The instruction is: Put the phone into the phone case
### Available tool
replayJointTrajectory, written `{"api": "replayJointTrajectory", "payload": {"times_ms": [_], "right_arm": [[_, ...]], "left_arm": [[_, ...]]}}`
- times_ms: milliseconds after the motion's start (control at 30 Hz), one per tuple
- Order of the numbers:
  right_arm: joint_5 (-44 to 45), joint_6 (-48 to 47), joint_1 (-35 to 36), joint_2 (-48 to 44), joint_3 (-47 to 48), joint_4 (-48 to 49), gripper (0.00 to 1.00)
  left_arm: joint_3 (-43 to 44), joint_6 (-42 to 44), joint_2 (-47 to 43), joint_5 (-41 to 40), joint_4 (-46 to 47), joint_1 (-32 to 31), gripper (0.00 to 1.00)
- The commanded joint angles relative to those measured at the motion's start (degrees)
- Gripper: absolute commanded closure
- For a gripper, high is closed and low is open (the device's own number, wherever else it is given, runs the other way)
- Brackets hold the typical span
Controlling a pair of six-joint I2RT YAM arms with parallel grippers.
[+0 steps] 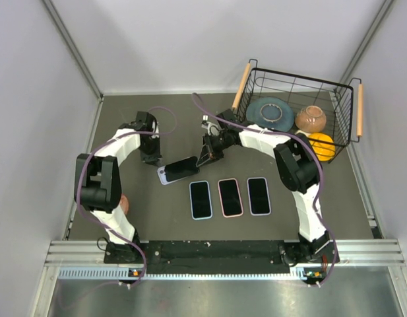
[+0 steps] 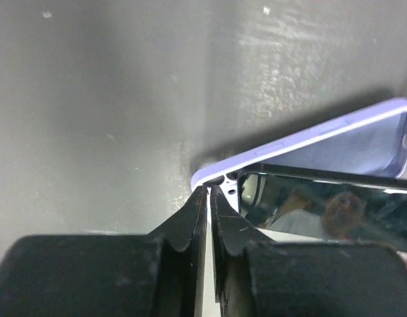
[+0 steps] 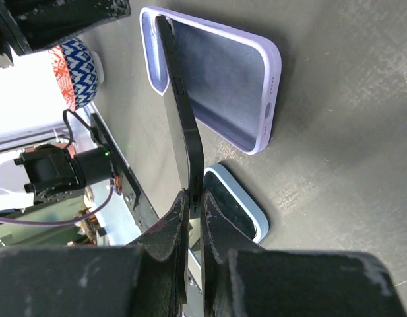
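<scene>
On the dark grey table (image 1: pixel 157 218), left of centre, the lilac phone case (image 3: pixel 216 86) lies open side up. The left gripper (image 2: pixel 208 191) pinches the rim at its left end. The right gripper (image 3: pixel 195 198) is clamped on the phone (image 3: pixel 183 125), which stands tilted on edge, its left end inside the case.

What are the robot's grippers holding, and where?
The right gripper pinches the phone by one end. The left gripper seems to pinch the purple case at its corner rim.

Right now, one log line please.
right tool: shut on phone | phone: tilted over lavender case | left tool: shut, at its corner
</scene>
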Motion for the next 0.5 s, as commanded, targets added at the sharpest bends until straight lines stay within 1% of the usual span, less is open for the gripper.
{"api": "replayJointTrajectory", "payload": {"times_ms": [0, 33, 67, 133, 233, 333, 467], "right_arm": [[-1.1, -1.3, 0.1, 1.7, 4.4, 0.5, 1.00], [-1.1, -1.3, 0.2, 2.0, 4.6, 0.2, 1.00], [-1.0, -1.5, 0.1, 2.3, 4.8, 0.0, 1.00], [-0.8, -1.7, 0.1, 2.3, 5.2, -0.3, 1.00], [-0.2, -2.1, 0.1, 2.4, 5.3, -0.7, 1.00], [0.0, -2.4, 0.1, 2.9, 5.8, -1.2, 1.00], [0.0, -2.4, 0.2, 3.3, 6.1, -1.5, 1.00]], "left_arm": [[1.5, -8.8, -3.8, -2.1, -1.1, 2.1, 0.94], [1.1, -10.9, -4.3, -3.4, -1.3, 2.2, 1.00], [0.7, -12.1, -4.7, -7.9, -2.8, 2.2, 1.00], [0.4, -15.2, -4.9, -10.5, -4.6, 2.2, 1.00], [-1.9, -17.7, -4.8, -9.9, -4.9, 2.2, 1.00], [-4.7, -19.8, -4.3, -6.8, -3.1, 2.1, 1.00], [-6.7, -20.9, -2.4, -5.9, -2.1, 2.1, 1.00]]}}
